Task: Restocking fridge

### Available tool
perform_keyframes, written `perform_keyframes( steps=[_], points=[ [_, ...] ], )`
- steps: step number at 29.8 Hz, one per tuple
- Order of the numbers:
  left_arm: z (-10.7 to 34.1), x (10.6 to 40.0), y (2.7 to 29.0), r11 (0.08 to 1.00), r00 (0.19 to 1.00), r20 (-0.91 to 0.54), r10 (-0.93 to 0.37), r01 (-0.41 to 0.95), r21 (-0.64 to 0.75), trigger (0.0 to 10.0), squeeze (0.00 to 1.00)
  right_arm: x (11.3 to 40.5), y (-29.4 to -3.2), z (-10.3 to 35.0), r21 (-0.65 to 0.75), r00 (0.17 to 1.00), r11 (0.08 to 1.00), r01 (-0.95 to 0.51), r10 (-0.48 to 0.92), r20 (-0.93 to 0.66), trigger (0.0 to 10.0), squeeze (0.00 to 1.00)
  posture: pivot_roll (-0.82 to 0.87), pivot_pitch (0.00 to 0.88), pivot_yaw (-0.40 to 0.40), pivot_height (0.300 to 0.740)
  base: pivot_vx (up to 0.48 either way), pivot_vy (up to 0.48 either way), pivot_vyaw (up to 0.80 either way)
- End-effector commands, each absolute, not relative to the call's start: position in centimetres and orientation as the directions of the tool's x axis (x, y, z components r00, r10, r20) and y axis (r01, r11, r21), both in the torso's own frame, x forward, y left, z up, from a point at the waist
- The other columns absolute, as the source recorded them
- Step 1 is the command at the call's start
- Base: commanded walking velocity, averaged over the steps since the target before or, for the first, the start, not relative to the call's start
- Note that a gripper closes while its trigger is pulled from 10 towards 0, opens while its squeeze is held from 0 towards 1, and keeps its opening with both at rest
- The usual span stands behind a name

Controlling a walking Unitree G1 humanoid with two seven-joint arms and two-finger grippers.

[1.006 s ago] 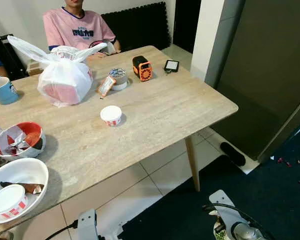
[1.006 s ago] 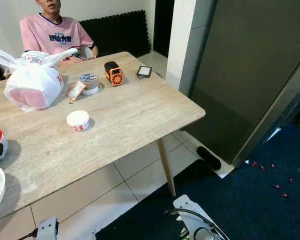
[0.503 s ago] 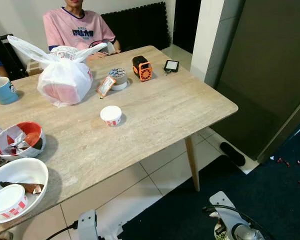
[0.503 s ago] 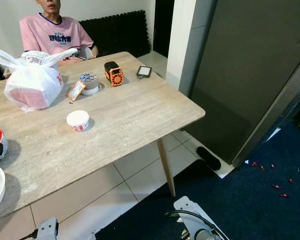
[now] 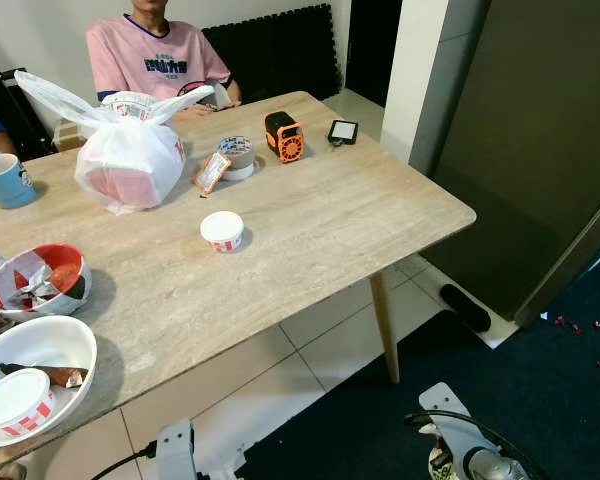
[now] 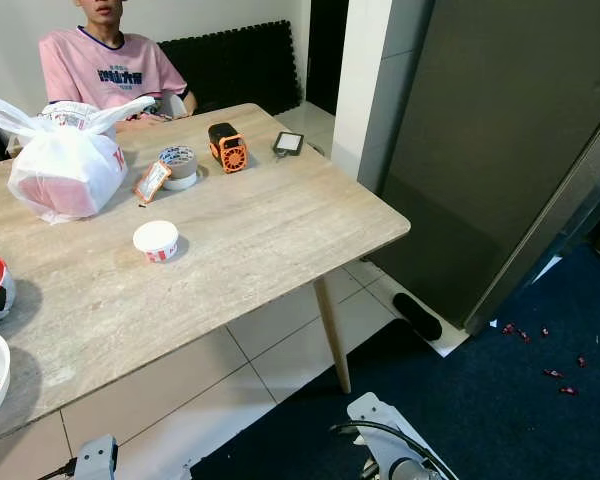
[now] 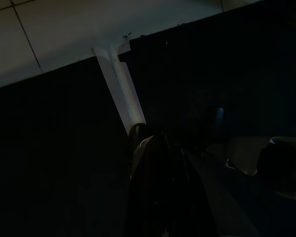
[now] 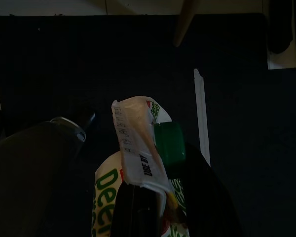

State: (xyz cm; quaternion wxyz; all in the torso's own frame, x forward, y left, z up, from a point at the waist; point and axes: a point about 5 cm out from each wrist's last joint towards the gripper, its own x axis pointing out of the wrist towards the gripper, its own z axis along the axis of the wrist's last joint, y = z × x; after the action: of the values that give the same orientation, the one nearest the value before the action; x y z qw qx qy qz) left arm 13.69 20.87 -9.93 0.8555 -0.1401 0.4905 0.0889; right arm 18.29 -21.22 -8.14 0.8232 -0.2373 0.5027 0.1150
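My right gripper (image 8: 148, 207) hangs low over dark blue carpet (image 6: 520, 400), fingers clamped on a green-and-white carton (image 8: 138, 148) with a green cap. My left gripper (image 7: 160, 187) hangs idle in shadow; I cannot tell its fingers' state. The wooden table (image 5: 310, 230) covers the left and centre of the head view, its corner at right centre. The dark fridge (image 6: 490, 140) stands upper right, with tile and carpet open between them.
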Motion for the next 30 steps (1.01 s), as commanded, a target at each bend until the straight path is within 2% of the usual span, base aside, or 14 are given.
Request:
perform_keyframes(
  steps=[1, 30],
  points=[
    [-10.19, 13.24, 20.27, 0.948, 0.486, -0.874, -0.005, -0.276, -0.159, 10.0, 0.0, 17.97, -21.41, -8.25, -0.273, 0.46, 0.862, -0.428, -0.052, -0.886, 10.0, 0.0, 0.0, 0.0, -0.017, 0.74, 0.0, 0.0, 0.0],
    [-10.09, 13.65, 20.01, 0.948, 0.494, -0.869, -0.014, -0.27, -0.168, 10.0, 0.0, 18.6, -21.78, -7.88, -0.281, 0.479, 0.875, -0.394, -0.065, -0.876, 10.0, 0.0, 0.0, 0.0, -0.003, 0.74, 0.0, 0.0, 0.0]
  ],
)
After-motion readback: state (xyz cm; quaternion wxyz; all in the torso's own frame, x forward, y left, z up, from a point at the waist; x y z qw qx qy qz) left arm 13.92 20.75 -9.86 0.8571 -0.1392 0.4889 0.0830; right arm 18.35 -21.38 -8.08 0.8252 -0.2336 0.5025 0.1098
